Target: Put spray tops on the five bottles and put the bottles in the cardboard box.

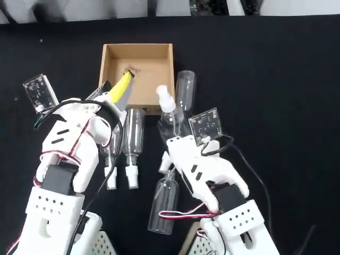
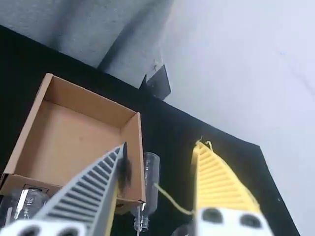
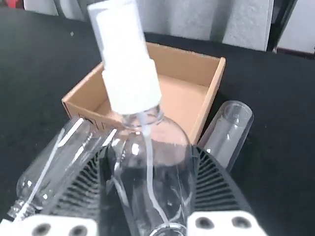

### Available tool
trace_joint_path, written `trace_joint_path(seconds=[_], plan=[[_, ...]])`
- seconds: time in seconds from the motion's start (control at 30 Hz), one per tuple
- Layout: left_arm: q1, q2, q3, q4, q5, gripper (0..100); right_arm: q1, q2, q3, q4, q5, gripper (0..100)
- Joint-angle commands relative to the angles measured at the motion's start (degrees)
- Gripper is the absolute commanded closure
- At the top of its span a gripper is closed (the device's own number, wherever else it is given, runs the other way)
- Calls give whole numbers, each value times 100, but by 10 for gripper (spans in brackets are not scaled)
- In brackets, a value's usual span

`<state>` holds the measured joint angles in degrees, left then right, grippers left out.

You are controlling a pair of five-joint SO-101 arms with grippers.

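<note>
cardboard box (image 1: 104,64) empty, none packed yet. right claw (image 3: 150,162) grips capped bottle (image 3: 152,137) just in front of box; left claw (image 2: 160,146) open above box's near edge. two more capped bottles (image 1: 133,133) lie near box; uncapped bottle (image 1: 186,87) beside box needs a top.

A fixed camera looks down over my black counter (image 1: 276,79) from high above both arms. Each wrist camera sits close behind its own jaws, facing forward along them. All three share the open brown cardboard box (image 1: 143,61).
</note>
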<state>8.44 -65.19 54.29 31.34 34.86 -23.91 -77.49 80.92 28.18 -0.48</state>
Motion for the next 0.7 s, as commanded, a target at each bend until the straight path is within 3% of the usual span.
trace_joint_path(seconds=[0.0, 0.27, 0.67], plan=[[-4, -26, 189, -466, -26, 790, 114, -127, -549, -176, -18, 917], [215, -26, 1226, -1943, -536, 795, 114, -127, -576, -176, 0, 917], [1007, -18, 1516, -1943, -1424, 795, -246, -127, -514, -141, 0, 918]])
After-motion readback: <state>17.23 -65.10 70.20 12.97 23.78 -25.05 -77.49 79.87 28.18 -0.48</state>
